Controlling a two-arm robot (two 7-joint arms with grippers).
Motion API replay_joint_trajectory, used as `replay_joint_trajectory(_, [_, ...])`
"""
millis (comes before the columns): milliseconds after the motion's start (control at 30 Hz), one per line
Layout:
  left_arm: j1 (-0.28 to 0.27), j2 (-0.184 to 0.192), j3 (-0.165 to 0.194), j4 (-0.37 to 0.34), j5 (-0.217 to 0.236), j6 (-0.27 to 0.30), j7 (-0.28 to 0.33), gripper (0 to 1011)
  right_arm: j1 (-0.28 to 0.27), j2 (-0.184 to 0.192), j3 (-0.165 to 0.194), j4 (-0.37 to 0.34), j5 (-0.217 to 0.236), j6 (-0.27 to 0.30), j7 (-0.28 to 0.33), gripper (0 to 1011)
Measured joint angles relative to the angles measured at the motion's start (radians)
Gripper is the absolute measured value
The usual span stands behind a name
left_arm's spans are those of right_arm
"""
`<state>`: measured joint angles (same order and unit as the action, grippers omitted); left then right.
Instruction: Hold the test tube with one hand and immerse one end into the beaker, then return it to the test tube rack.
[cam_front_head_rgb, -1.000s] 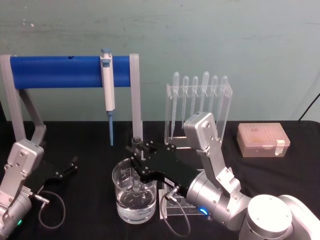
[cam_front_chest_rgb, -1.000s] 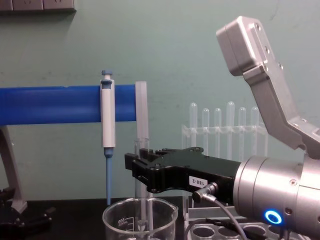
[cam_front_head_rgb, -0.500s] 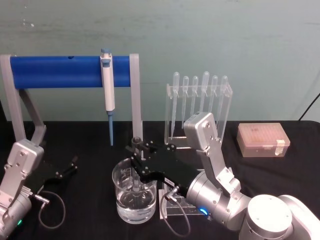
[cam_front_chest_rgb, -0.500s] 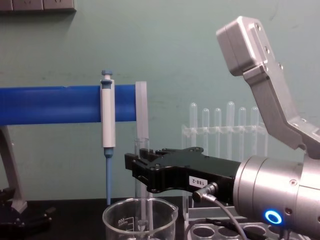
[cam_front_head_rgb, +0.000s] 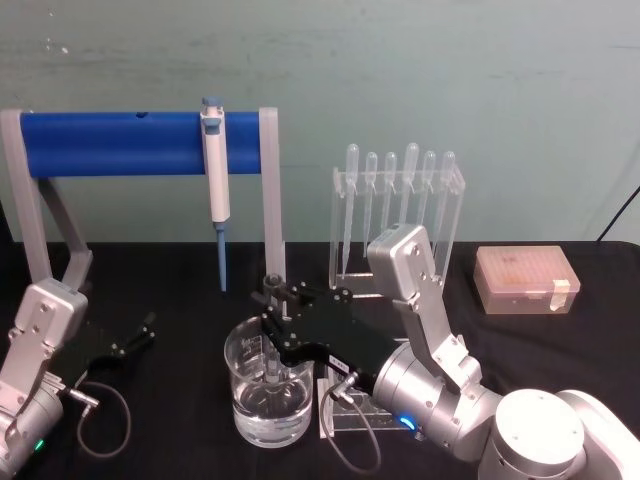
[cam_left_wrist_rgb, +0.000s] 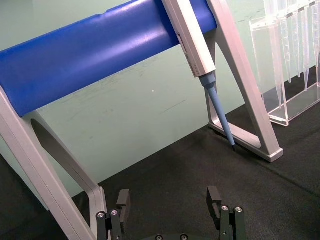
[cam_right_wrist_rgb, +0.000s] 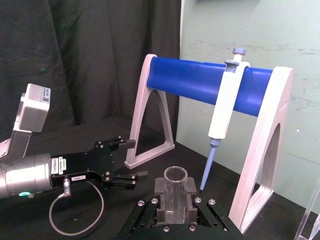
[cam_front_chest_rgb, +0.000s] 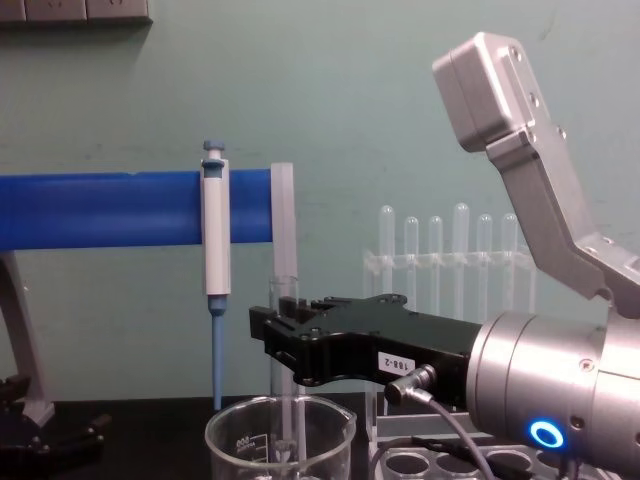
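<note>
The clear test tube (cam_front_head_rgb: 272, 287) stands upright with my right gripper (cam_front_head_rgb: 274, 322) shut on its upper part. Its lower end reaches down inside the wide glass beaker (cam_front_head_rgb: 240, 400), which holds water in its lower part; whether the tip touches the water I cannot tell. From the side, the test tube (cam_front_chest_rgb: 284, 297) rises above the right gripper (cam_front_chest_rgb: 278, 335) and continues below it into the beaker (cam_front_chest_rgb: 240, 440). In the right wrist view the test tube's open rim (cam_right_wrist_rgb: 175, 175) sits between the black fingers (cam_right_wrist_rgb: 161, 210). My left gripper (cam_left_wrist_rgb: 169, 205) rests open and empty at the table's left (cam_front_head_rgb: 132, 340).
Behind the beaker a blue bar stand (cam_front_head_rgb: 110, 142) carries a white-and-blue pipettor (cam_front_head_rgb: 214, 180). A clear rack of plastic pipettes (cam_front_head_rgb: 398, 200) stands at the back right, a tan tip box (cam_front_head_rgb: 525, 280) farther right. A small tube rack (cam_front_chest_rgb: 430, 465) sits under my right arm.
</note>
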<state>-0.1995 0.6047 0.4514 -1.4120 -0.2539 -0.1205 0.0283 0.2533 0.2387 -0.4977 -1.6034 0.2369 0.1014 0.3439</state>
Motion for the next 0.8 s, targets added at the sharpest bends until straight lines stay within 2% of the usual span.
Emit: replay_joint_trajectory(800, [0.0,0.0,0.0,0.0,0.0,0.0,0.0,1000,0.0,0.0,0.0,0.0,0.0,0.0,0.0,225])
